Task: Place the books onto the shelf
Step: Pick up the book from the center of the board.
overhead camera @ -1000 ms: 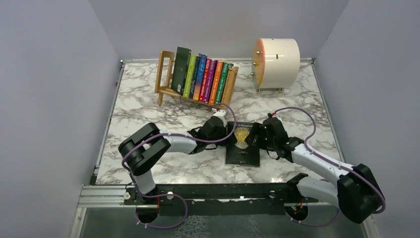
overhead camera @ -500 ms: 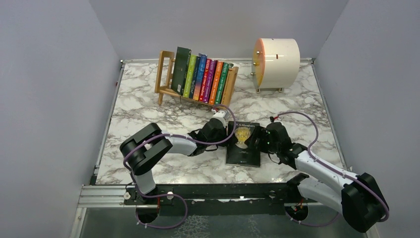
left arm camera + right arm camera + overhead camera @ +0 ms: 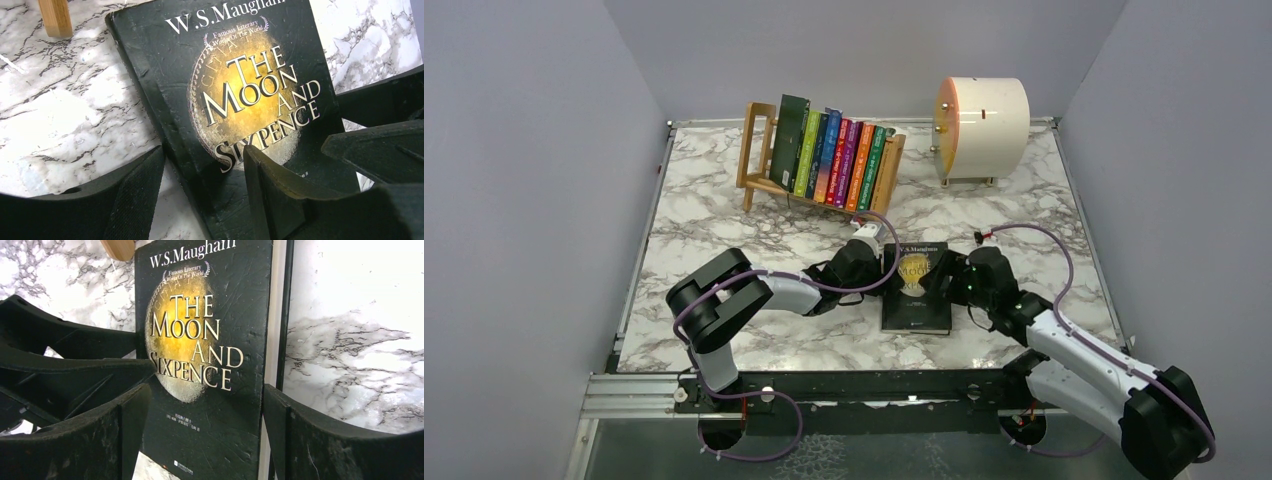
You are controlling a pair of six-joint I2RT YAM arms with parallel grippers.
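A black hardback with a gold moon on its cover (image 3: 916, 305) lies on the marble between my two arms. Around its spine edge my left gripper (image 3: 890, 268) stands open: one finger (image 3: 135, 195) sits on the table, the other (image 3: 272, 185) on the cover (image 3: 250, 85). From the other side my right gripper (image 3: 942, 283) is open too, one finger (image 3: 122, 430) over the cover (image 3: 200, 340) and one (image 3: 295, 435) just outside the page edge. The light-wood shelf (image 3: 754, 145) at the back holds several upright books (image 3: 834, 155).
A cream drum (image 3: 982, 115) stands at the back right. A wooden foot of the shelf (image 3: 55, 17) shows just beyond the book's top corner. Grey walls close in the table on three sides; purple cables loop over both arms.
My right arm has swung its elbow down and right, and its gripper has risen and turned a little. The left arm has stayed put.
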